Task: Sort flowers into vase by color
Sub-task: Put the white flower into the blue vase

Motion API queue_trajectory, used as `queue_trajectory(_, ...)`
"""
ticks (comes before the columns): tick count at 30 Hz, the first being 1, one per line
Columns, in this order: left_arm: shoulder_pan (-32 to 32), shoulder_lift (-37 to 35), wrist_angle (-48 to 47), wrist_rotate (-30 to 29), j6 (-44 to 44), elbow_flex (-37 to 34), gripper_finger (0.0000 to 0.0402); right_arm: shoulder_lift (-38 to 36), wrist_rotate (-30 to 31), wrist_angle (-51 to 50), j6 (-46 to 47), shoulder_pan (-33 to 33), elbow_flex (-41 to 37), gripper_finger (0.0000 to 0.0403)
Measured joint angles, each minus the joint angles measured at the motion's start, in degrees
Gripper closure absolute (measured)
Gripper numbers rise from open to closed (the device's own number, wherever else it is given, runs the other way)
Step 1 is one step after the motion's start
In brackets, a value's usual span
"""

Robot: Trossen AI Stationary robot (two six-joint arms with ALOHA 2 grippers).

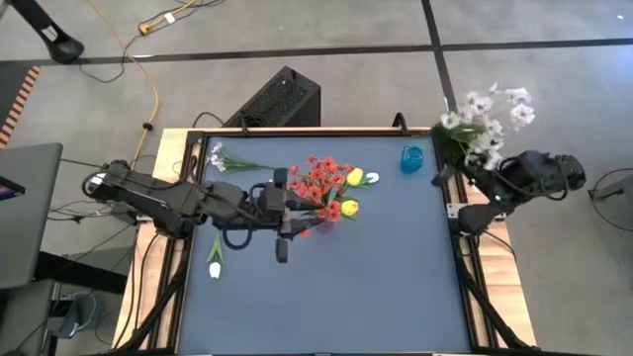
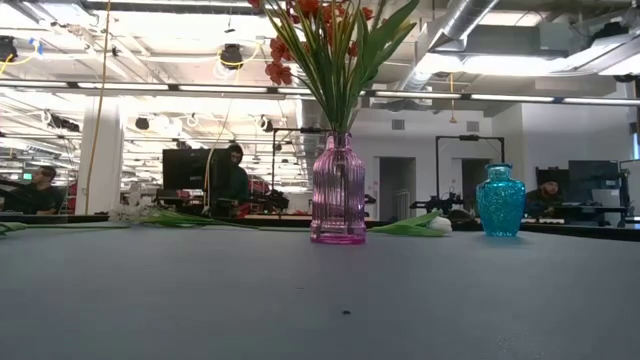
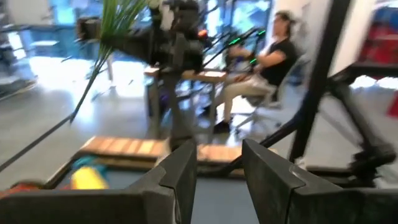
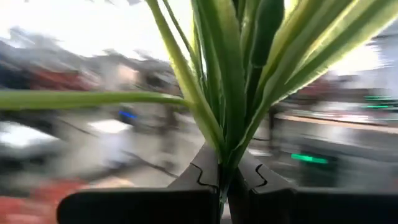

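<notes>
High view looks straight down; low view looks level across the table [image 1: 396, 257], both sharing the pink vase [image 2: 338, 200], seemingly.

No legible text, label, brand, number or sign found in any view. The pink vase [image 2: 337, 188] and blue vase [image 2: 500, 201] carry no readable markings. Monitors in the room behind the table show nothing decipherable.

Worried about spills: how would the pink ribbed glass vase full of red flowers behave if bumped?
The pink ribbed glass vase looks tall and narrow with long red flowers towering above, so it is probably top-heavy and apt to tip. Being glass, it is likely fragile and slippery.
</notes>
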Motion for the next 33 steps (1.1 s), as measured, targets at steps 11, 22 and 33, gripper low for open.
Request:
queue_trajectory(11, -0.7, 0.2, -4.3, -3.0, -2.6, 0.0, 0.0285, -0.1, -2.8, -33.5, 20.2, -27.5, 0.0, 0.0373)
queue_trajectory(22, -0.8, 0.1, -4.1, -2.5, -3.7, 0.0, 0.0285, 6.4, -25.6, -43.1, 30.0, -49.0, -0.1, 0.0373)
queue_trajectory(33, -1.8, 0.1, -5.3, -3.6, -4.8, 0.0, 0.0285, 7.8, -28.2, -36.4, 29.9, -53.6, -8.6, 0.0364)
